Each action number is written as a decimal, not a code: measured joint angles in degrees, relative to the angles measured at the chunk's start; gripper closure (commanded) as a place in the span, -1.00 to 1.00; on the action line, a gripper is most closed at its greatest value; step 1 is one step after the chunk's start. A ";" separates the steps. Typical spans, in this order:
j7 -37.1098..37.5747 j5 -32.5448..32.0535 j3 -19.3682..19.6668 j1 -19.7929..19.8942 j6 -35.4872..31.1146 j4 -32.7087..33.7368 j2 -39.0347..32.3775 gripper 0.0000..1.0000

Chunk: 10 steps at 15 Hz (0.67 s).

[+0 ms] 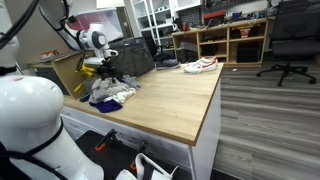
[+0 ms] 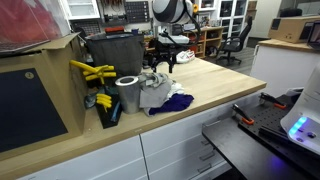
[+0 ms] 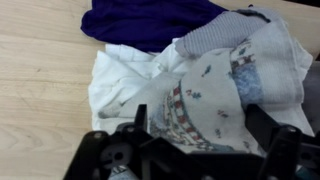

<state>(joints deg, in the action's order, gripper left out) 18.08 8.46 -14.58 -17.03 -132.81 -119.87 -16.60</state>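
Observation:
A pile of clothes lies on the wooden table [image 1: 170,100] in both exterior views [image 1: 110,93] [image 2: 160,95]. In the wrist view it shows a white cloth with a red and blue pattern [image 3: 200,100], a plain white cloth [image 3: 115,75], a dark purple cloth [image 3: 150,20] and a grey-blue cloth [image 3: 215,35]. My gripper [image 3: 200,125] is open, with its two black fingers wide apart on either side of the patterned cloth, right above the pile. It also shows in both exterior views [image 1: 100,68] [image 2: 160,62], low over the pile.
A black bin [image 1: 130,58] [image 2: 115,48] stands behind the pile. A white and red shoe [image 1: 200,65] lies at the table's far end. A silver roll [image 2: 127,92], yellow tools [image 2: 92,72] and a cardboard box [image 2: 40,95] sit beside the pile. An office chair [image 1: 290,40] stands on the floor.

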 measured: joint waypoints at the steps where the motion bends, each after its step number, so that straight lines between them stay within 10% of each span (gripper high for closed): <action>1: -0.15 0.00 -0.41 -0.19 0.00 0.22 0.06 -1.00; 10: -4.05 -1.61 -0.15 -0.37 1.71 0.59 0.88 -1.00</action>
<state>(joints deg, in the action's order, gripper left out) 14.04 6.85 -14.73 -17.41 -131.09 -119.28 -15.72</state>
